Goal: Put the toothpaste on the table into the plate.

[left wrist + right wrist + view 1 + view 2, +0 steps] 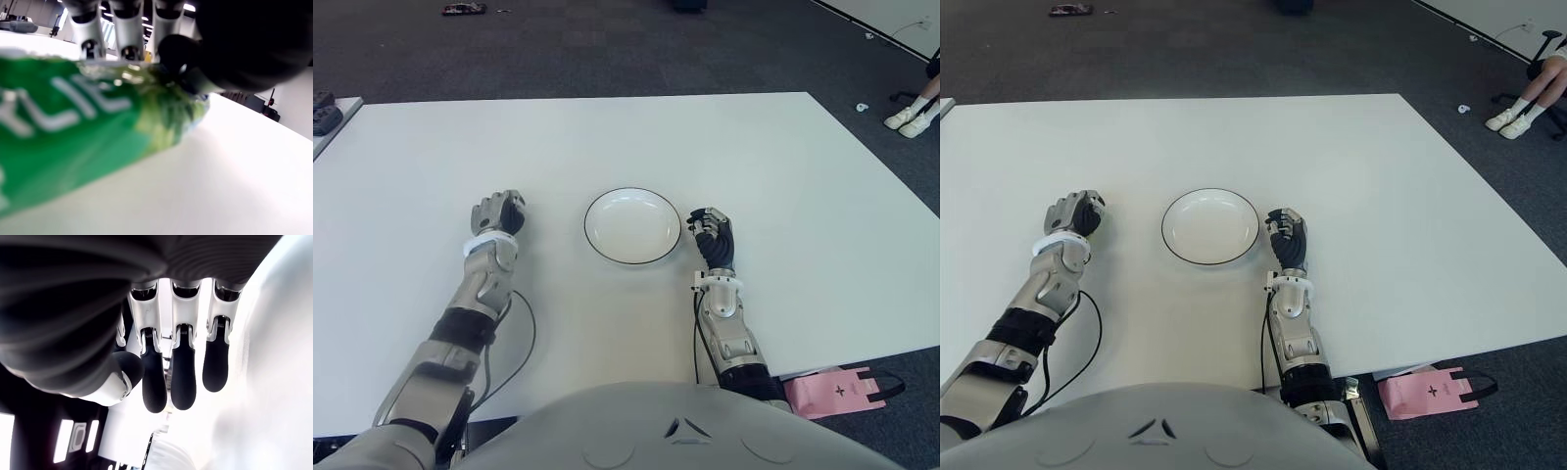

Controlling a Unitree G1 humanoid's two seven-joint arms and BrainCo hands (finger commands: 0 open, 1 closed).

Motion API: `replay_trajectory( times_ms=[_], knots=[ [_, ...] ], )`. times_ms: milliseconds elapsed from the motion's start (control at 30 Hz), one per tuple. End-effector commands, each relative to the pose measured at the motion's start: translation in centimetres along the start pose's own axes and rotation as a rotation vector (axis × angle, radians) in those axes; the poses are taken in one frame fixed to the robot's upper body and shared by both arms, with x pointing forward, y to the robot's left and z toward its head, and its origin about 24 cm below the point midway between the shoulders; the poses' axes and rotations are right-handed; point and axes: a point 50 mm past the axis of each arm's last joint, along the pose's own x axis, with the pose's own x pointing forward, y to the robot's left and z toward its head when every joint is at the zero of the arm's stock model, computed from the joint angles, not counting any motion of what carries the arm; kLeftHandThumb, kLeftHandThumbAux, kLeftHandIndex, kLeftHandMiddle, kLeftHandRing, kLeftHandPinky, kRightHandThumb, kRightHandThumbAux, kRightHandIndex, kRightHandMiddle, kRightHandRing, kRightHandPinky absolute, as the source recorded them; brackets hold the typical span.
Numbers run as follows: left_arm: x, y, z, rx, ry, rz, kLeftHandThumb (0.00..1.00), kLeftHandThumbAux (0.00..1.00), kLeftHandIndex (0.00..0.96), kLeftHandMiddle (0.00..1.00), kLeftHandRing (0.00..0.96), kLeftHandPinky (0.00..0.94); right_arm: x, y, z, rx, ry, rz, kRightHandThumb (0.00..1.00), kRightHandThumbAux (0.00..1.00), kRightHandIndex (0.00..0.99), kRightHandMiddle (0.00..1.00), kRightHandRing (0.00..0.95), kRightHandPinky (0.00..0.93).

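Left eye view. White table fills most of the frame. Plate, white with a dark rim, sits at centre and holds nothing. Left hand lies left of centre, well apart from the plate, knuckles up and fingers curled under. Right hand shows just right of the plate, idle. Pink bag is on the floor at lower right. A person's feet show at the right edge.

Right eye view. Same layout, shifted: plate left of centre, still bare inside; left hand at the left, right hand just beside the plate's right rim. A dark cable loops on the table at lower left, beside the left forearm.

Left wrist view. Toothpaste, a green tube with white lettering, fills the left and centre, lying on the table. The left hand's fingers come down over it from the top of the frame with the dark thumb on the right; they close on the tube.

Right wrist view. Right hand's fingers hang loosely curved at centre with nothing between them.

Step in hand, as judged: the grasp, with the tube not yet lifted. Next move calls for a lift, a carry rightward over the rim, then a release inside the plate.
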Motion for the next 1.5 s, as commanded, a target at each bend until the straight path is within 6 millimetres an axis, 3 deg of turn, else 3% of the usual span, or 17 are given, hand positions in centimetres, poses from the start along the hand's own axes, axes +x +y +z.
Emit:
replay_trajectory(
  times_ms=[33, 300, 667, 1500],
  knots=[
    [-1.5, -1.8, -0.3, -0.023, 0.019, -0.061, 0.854, 0.666, 0.407, 0.54, 0.803, 0.702, -1.7, -0.1, -3.4, -0.032, 0.174, 0.018, 0.704, 0.731, 0.428, 0.517, 0.51, 0.5],
    [-2.5, 0.0, 1.3, -0.067, -0.032, 0.016, 0.852, 0.667, 0.404, 0.536, 0.819, 0.798, -1.6, 0.1, -3.2, -0.026, 0.182, 0.022, 0.705, 0.733, 0.428, 0.516, 0.525, 0.518],
    [-3.9, 2.3, 3.3, -0.09, -0.137, 0.129, 0.849, 0.67, 0.394, 0.536, 0.848, 0.846, -1.6, 0.1, -3.3, -0.022, 0.18, 0.024, 0.703, 0.732, 0.426, 0.515, 0.516, 0.517],
    [-5.9, 6.1, 7.2, 0.006, -0.44, 0.353, 0.851, 0.669, 0.396, 0.538, 0.866, 0.842, -1.4, 0.3, -2.9, -0.027, 0.157, 0.027, 0.705, 0.731, 0.429, 0.513, 0.519, 0.525]
  ],
)
